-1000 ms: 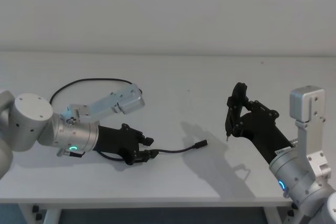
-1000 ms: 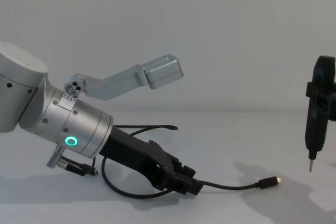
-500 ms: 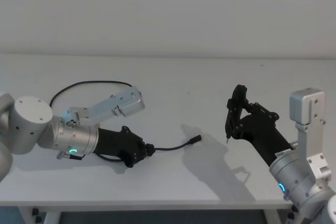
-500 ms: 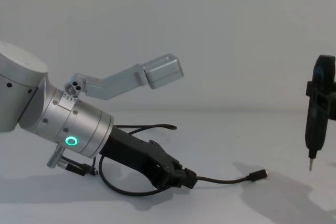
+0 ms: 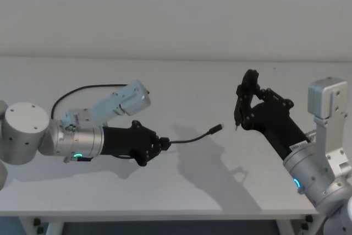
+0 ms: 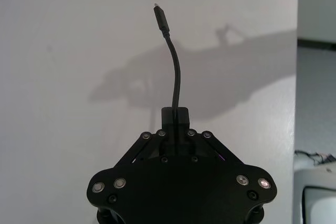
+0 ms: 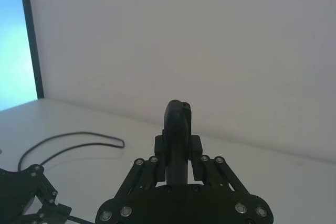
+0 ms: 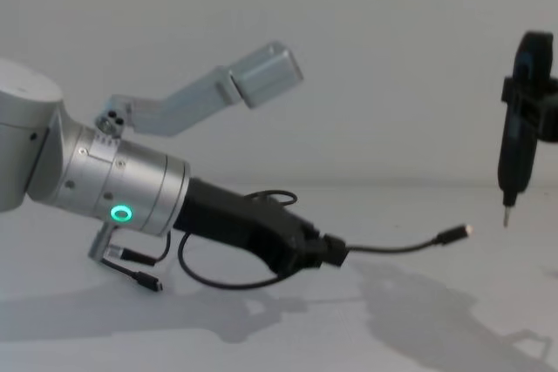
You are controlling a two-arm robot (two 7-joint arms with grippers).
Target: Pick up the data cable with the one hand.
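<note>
Left wrist: the silver cylinder [image 8: 122, 189] with a lit green ring [image 8: 121, 213] is seen nearest, low over the left part of the table [image 5: 181, 191].
Left gripper [image 5: 159, 146]: it is pointed toward the robot's right and angled slightly down in the chest view [image 8: 336, 253]. The fingers are closed together on the data cable [image 5: 192, 137], which is pinched right at the tips [image 6: 176, 116].
Data cable, near end: a loop is hung under the gripper body [image 8: 218, 283]. A second plug [image 8: 150, 285] is seen below the wrist; contact with the table cannot be told.
Data cable, free end: it is arched out from the fingertips [image 8: 392, 246]. Its metal-tipped plug [image 5: 218, 128] is held clear of the table, with a shadow cast below.
Data cable, far run: a curve is laid on the table behind the left arm [image 5: 82, 87].
Right gripper [image 5: 248, 111]: it is held high on the right side, fingers clamped on a narrow black pointed tool [image 8: 520, 119]. The tip is aimed down, near the free plug but apart from it.
Backdrop: a plain pale wall [image 5: 176, 15] is seen behind the table.
</note>
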